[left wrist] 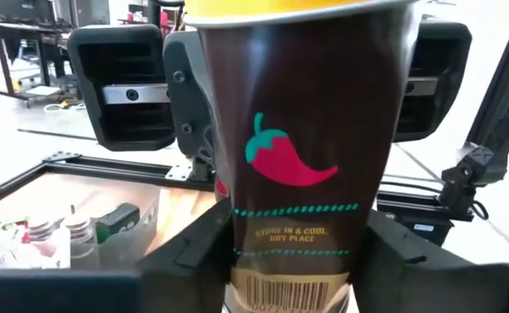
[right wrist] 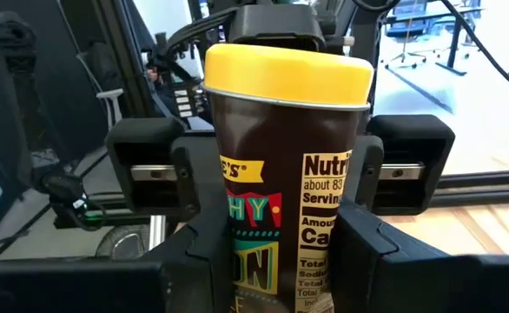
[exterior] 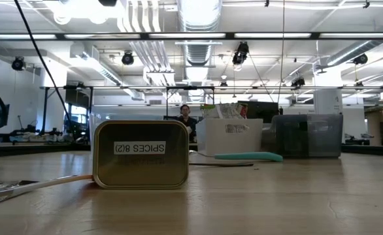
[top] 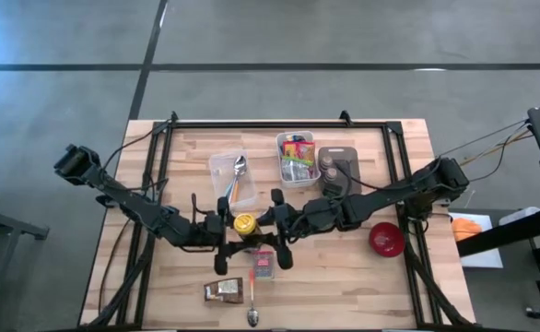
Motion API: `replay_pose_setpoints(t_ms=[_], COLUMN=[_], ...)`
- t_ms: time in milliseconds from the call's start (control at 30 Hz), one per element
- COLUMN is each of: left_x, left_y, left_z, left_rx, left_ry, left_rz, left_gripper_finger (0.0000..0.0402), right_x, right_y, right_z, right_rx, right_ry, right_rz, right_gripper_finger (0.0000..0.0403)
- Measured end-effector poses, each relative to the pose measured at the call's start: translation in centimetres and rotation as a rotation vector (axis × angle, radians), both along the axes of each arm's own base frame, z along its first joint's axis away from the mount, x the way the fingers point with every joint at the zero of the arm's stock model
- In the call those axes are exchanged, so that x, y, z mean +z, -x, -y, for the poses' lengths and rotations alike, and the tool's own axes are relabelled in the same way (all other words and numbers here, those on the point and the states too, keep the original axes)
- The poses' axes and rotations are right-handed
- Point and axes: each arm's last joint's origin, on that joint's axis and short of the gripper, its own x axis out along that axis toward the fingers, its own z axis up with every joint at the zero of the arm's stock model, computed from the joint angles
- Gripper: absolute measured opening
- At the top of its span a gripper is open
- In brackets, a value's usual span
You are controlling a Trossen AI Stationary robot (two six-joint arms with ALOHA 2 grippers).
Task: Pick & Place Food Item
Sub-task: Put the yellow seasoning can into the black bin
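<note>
Table [top: 362, 286]: pale wooden planks inside a black frame, centre of the high view.
Room: grey concrete floor around the table; the low view shows ceiling ducts, strip lights and a person [exterior: 185, 115] far behind.
Cup [top: 244, 224]: brown, yellow lid, lower centre of the high view, between both grippers.
Left gripper [top: 226, 231]: fingers around the cup's sides, closing on it.
Right gripper [top: 272, 226]: clamped on the same cup from the opposite side.
Spice tin [exterior: 141, 154]: left of centre in the low view, on the wood.
Red bowl [top: 386, 239]: right side of the high view.
</note>
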Motion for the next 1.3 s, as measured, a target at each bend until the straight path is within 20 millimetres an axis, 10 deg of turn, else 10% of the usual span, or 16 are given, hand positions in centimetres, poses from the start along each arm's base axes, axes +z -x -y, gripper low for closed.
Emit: replay_pose_setpoints(t_ms=[533, 1300], left_x=[-1.7, -1.7], left_y=[0.2, 0.0], left_z=[0.1, -0.4], left_rx=[-0.045, -0.171], left_ry=[0.090, 0.199], left_rz=[-0.220, -0.449], left_gripper_finger=[0.0159, 0.0159], right_x=[-1.0, -1.2], right_y=[0.9, 1.7], right_z=[0.2, 3.0], right_rx=[0.010, 0.267], right_ry=[-0.022, -0.191], right_rz=[-0.194, -0.401], right_gripper_finger=[0.0256, 0.0266])
